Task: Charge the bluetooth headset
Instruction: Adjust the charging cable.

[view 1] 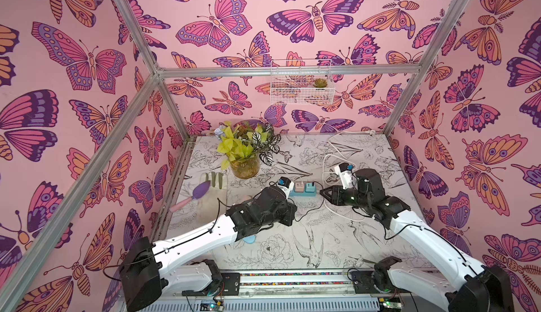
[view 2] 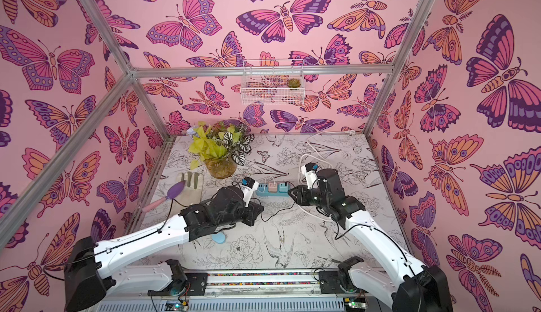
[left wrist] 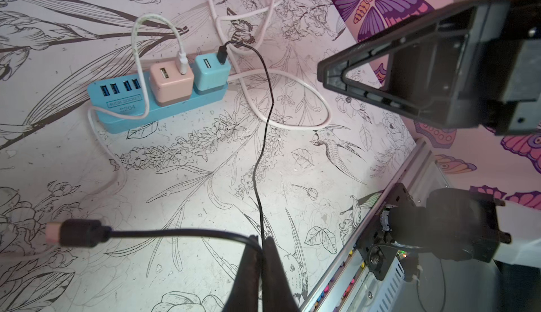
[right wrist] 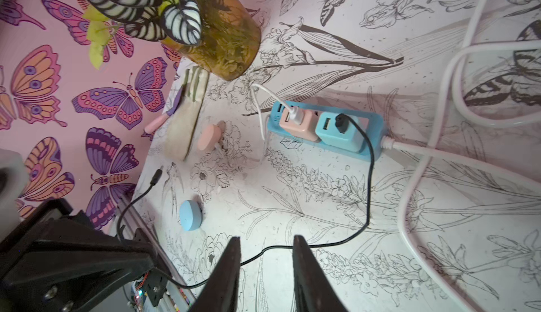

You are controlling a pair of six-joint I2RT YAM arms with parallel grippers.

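Clearly seen from the left wrist, the left gripper (left wrist: 262, 241) has its dark fingers pinched together on a thin, glossy black cable (left wrist: 175, 233), some way back from its stubby moulded plug (left wrist: 80, 233). The plug hangs above the table (left wrist: 205, 164), a matte white sheet printed with fine black flowers and birds. The cable's far end sits in a boxy teal charger (left wrist: 209, 74) on a long blue plastic power strip (left wrist: 128, 124). The right gripper (right wrist: 266, 244) hangs near the strip, its wedge-shaped fingers parted and gripping nothing. The blue headset (right wrist: 190, 215), a smooth, pale, rounded puck, lies on the table under the left arm, apart from the plug.
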